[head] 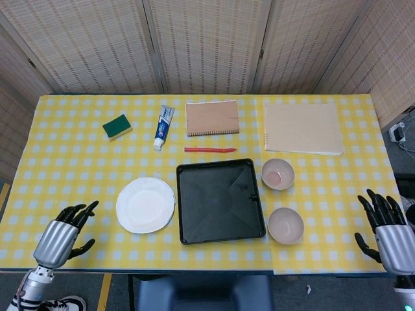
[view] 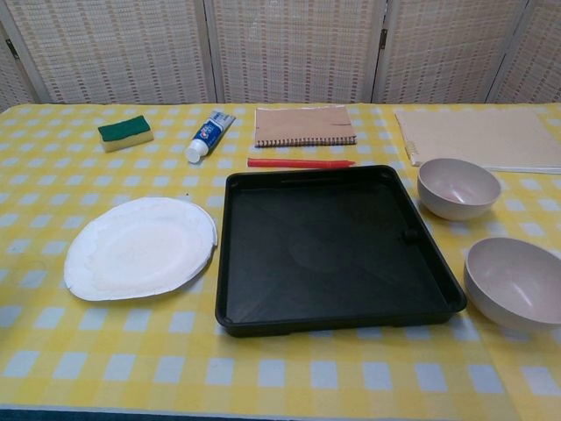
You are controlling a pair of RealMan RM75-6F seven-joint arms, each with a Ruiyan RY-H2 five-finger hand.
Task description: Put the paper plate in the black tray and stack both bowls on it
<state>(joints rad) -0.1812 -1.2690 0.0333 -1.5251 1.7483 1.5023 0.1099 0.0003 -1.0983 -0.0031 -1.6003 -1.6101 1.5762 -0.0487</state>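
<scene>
Item: round white paper plate (head: 146, 205), just left of the square black plastic tray (head: 221, 202); we judge it light, floppy, best pinched at its rim. Two beige bowls (head: 277, 173) (head: 286, 225) right of the tray, rigid. Left hand (head: 59, 234) and right hand (head: 391, 234): fingers apart, empty.

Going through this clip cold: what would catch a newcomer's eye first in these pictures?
The black tray sits mid-table on the yellow checked cloth, with the white paper plate just to its left and two pale bowls to its right, all untouched. At the near corners, the left robot hand and right robot hand show with fingers apart, holding nothing.
</scene>
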